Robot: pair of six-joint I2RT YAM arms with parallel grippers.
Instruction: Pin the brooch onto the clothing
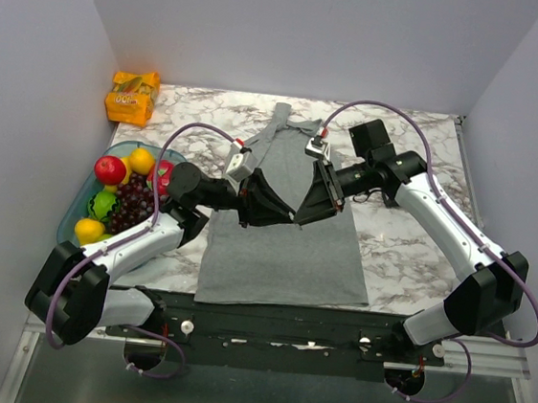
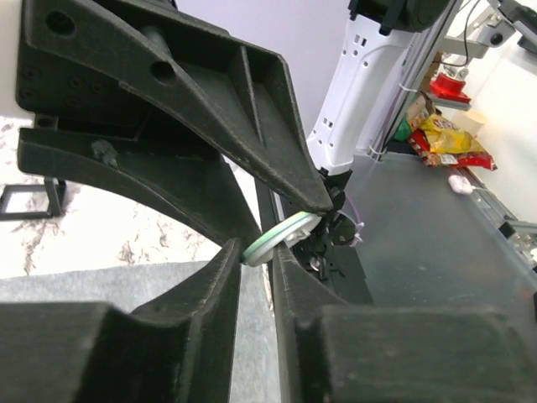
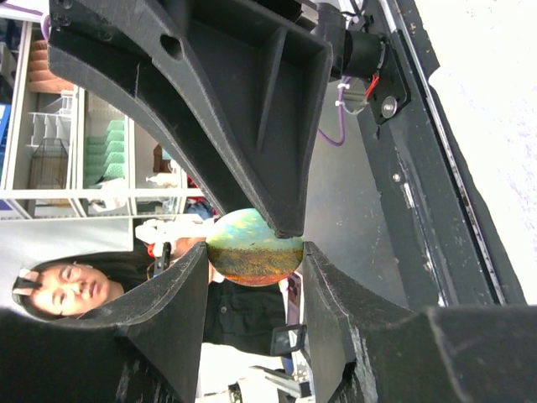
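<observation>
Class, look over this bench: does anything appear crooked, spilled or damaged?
Only the tank top: its strap end, at the far side, is bunched and twisted instead of lying flat. The brooch looks intact; nothing is spilled.

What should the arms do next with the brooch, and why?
Probably tighten the left pincer on the brooch, then open the right pincer to let go of it. The brooch is gripped by the left pincer and right pincer over the fabric, not yet pinned.

brooch (image 3: 254, 248): round, green-orange, pinched aloft | clothing (image 1: 283, 251): grey, spread flat
</observation>
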